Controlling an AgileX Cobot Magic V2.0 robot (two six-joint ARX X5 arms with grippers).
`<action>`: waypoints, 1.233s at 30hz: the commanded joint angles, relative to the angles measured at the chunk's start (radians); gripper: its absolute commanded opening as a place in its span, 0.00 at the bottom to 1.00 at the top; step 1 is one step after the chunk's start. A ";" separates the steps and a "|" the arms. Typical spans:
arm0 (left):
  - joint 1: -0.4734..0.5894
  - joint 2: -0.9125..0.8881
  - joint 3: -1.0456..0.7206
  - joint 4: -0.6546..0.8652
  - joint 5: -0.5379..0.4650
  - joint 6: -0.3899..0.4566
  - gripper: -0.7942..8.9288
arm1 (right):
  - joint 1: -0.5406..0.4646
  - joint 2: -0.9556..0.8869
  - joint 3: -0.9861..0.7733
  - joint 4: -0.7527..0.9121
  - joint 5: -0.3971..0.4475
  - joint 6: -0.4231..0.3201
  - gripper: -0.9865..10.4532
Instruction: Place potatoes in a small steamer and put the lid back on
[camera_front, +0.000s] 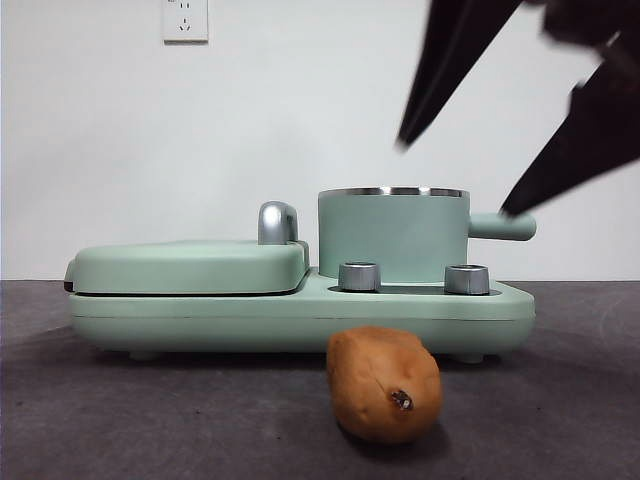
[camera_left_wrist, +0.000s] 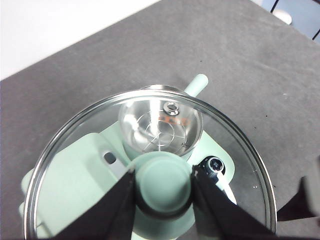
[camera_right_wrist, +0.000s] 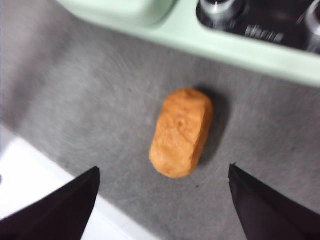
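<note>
Grey tabletop, potato (camera_front: 384, 384) lying lengthwise, dark-spotted end toward front camera

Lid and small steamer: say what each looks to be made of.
The lid, held by the left gripper at its knob, looks like clear glass in a steel rim: the pot shows through it. The knob is matte mint, probably plastic. The small steamer has a matte mint outside, perhaps painted metal or plastic, a bright steel rim, and a mirror-like steel inside that reflects light.
</note>
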 joint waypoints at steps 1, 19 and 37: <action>-0.002 -0.024 -0.021 0.019 0.005 0.002 0.10 | 0.046 0.096 0.017 0.024 0.034 0.044 0.45; 0.000 -0.295 -0.465 0.130 0.005 0.004 0.10 | 0.103 0.447 0.018 0.231 0.119 0.034 0.46; 0.010 -0.380 -0.504 0.101 0.005 0.019 0.10 | 0.075 0.463 0.249 0.038 0.124 -0.042 0.17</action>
